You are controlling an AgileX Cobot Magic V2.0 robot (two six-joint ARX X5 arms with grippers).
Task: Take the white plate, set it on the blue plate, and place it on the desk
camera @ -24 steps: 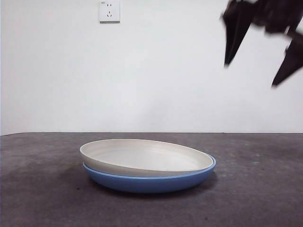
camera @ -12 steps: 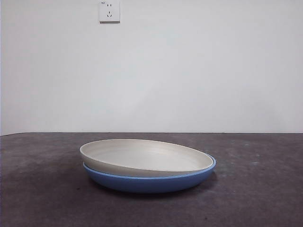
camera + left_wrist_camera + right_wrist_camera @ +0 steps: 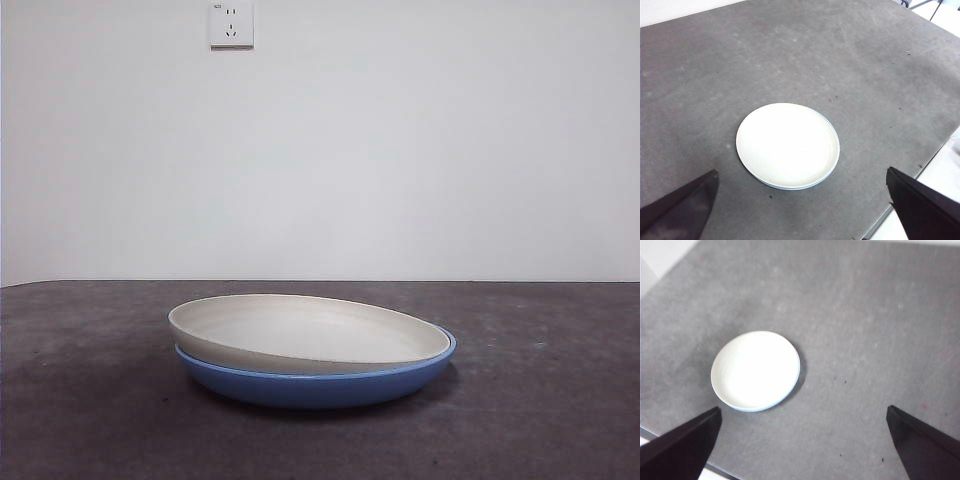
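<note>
Plain white wall behind, socket (image 3: 231, 24) at 11 o'clock. Front view: white plate (image 3: 300, 330) nested in blue plate (image 3: 320, 385) at desk (image 3: 90, 420) centre, tipped slightly (blue rim showing at 3 o'clock side); no arm visible.

Left wrist view: left gripper (image 3: 802, 210) high above desk, jaws wide apart, empty; stack beneath, blue sliver along one edge.

Right wrist view: right gripper (image 3: 802, 445) likewise raised, jaws spread, empty; stack well apart.

White plate (image 3: 787, 145) nested in blue plate (image 3: 831, 167) on desk (image 3: 865, 75).
</note>
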